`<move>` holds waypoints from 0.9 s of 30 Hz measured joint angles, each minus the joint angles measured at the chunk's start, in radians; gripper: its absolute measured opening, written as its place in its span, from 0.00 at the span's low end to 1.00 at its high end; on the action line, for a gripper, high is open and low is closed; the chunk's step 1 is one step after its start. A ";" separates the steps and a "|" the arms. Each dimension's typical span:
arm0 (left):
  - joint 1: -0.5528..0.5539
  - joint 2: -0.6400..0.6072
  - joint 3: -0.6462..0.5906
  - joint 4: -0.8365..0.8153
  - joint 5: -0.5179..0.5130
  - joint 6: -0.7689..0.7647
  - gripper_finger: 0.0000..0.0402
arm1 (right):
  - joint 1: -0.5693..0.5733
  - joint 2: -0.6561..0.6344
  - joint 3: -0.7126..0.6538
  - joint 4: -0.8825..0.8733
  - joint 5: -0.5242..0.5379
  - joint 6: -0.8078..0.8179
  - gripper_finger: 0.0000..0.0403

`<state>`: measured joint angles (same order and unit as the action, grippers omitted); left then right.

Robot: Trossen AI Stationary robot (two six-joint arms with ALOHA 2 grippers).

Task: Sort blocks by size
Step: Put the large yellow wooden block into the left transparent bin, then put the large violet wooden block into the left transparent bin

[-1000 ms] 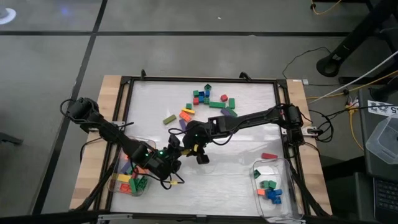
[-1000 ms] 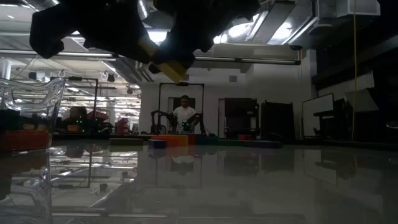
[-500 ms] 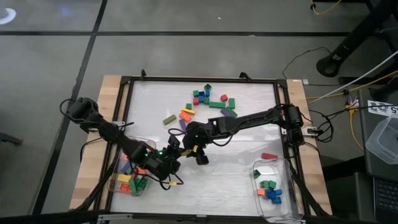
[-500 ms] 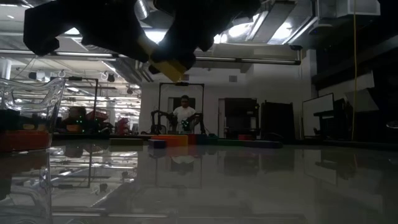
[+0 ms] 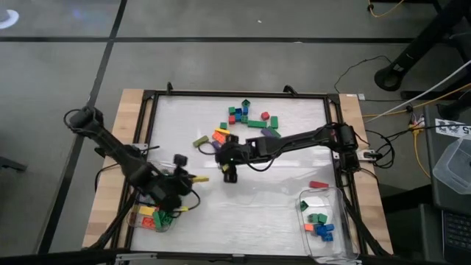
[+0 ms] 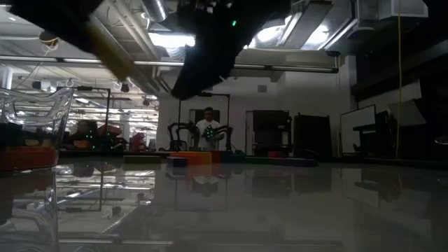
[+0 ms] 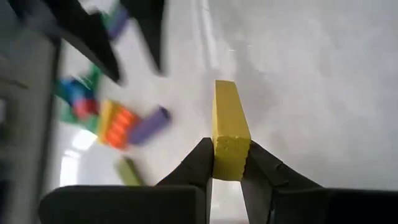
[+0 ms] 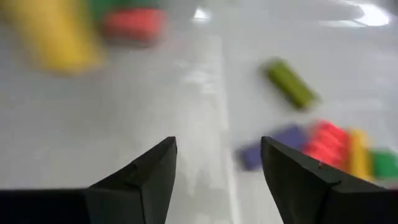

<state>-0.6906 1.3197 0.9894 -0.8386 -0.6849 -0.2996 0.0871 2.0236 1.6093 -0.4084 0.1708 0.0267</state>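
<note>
Yellow long rectangular block (image 7: 229, 134) pinched between left gripper's (image 7: 227, 163) dark fingers (image 7: 198, 163).

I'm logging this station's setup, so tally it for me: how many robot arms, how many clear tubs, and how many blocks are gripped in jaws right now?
Robot arms: 2, the left arm and the right arm
Clear tubs: 2, the left tub and the right tub
Gripped blocks: 1, the long yellow block in the left gripper; the right gripper is empty
Total: 5

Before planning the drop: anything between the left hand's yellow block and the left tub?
High view: only the left hand and arm; yellow block hangs beside the left tub.
</note>
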 joint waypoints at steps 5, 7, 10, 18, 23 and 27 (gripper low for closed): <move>-0.055 -0.094 0.000 -0.104 0.167 -0.251 0.10 | -0.037 0.050 0.000 0.013 0.079 0.179 0.55; -0.076 -0.130 0.000 -0.141 0.239 -0.342 0.10 | -0.054 0.074 0.000 0.038 0.058 0.241 0.55; -0.098 -0.174 0.000 -0.190 0.332 -0.484 0.13 | -0.073 0.107 0.000 0.079 0.024 0.316 0.55; -0.156 -0.205 0.000 -0.343 0.439 -0.870 0.23 | -0.088 0.175 0.000 0.124 0.076 0.464 0.55; -0.162 -0.193 0.000 -0.424 0.439 -0.900 0.31 | -0.088 0.189 -0.001 0.121 0.117 0.546 0.55; -0.162 -0.190 0.000 -0.428 0.439 -0.886 0.36 | -0.088 0.188 -0.001 0.123 0.162 0.576 0.55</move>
<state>-0.8528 1.1297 0.9894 -1.2663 -0.2462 -1.1852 -0.0006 2.2120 1.6081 -0.2853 0.3330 0.6024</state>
